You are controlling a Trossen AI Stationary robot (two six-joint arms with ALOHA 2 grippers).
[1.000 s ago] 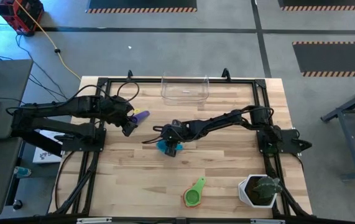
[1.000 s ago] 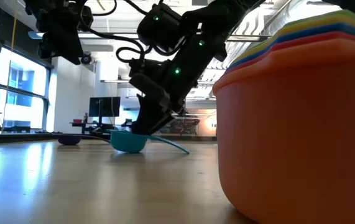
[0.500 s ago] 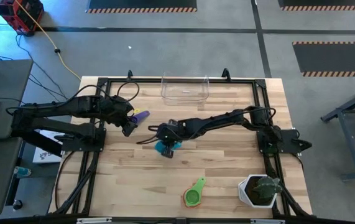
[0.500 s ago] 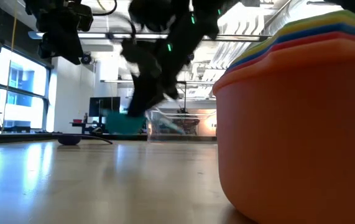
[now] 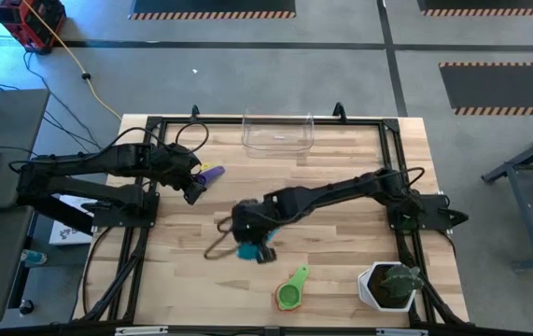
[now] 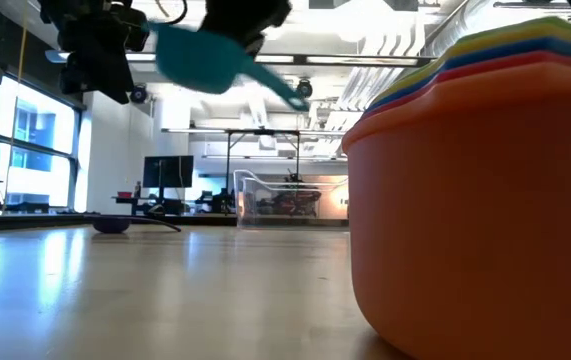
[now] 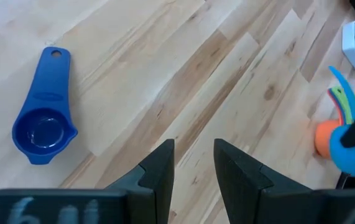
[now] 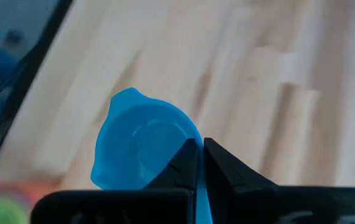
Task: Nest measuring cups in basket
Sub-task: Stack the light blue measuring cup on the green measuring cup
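Light-blue measuring cup (image 8: 143,146) hangs above the surface, its rim clamped in the right claw (image 5: 252,245); the carry is underway, and next it needs lowering into the nested stack (image 5: 290,294). Left claw (image 7: 193,163) waits, parted.

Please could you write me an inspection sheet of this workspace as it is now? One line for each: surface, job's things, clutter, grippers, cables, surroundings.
Surface: pale wooden plank table inside a black frame.
Job's things: clear plastic rectangular basket at the far edge, nothing seen inside; light blue plastic measuring cup held above the table; dark blue plastic measuring cup lying flat beside the left arm; stack of nested cups, green on top, orange outermost, near the front edge.
Clutter: white pot with green plant at the front right corner.
Grippers: right gripper shut on the light blue cup's rim; left gripper open, holding nothing.
Cables: yellow cable on the floor.
Surroundings: grey floor with striped hazard markings.
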